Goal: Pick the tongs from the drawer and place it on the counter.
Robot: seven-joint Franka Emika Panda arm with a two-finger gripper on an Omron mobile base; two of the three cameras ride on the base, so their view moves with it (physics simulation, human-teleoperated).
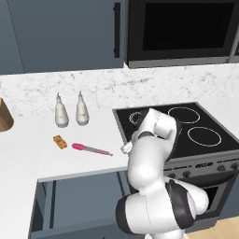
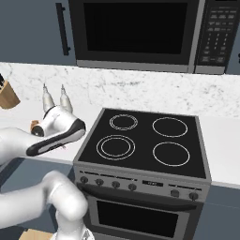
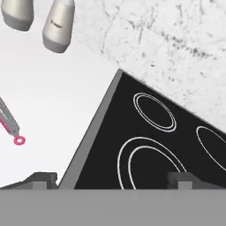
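**The tongs are on the counter, off to one side of my open fingers**

My gripper (image 3: 112, 182) is wide open and holds nothing. In the hand view my two dark fingertips (image 3: 40, 180) stick up at the bottom, far apart. Between them I see the left edge of the black stovetop (image 3: 150, 145), so I hang over the place where the stove meets the white counter (image 3: 53, 101).

The tongs (image 1: 91, 149) are not between my fingers. They lie flat on the counter, near its front edge, well apart from my fingers. In the hand view just their thin end with a little pink ring (image 3: 17, 140) pokes in at the left side. Their long shape runs along the front edge, with the thick bright pink end pointing away from the stove.

A small orange-brown block (image 1: 59, 142) sits just beside that thick end. Farther back, near the marbled wall, stand two pale bottles (image 1: 71, 111).

Below the counter's front edge the drawer (image 1: 79, 205) is pulled out. I think the tongs are already where they belong.
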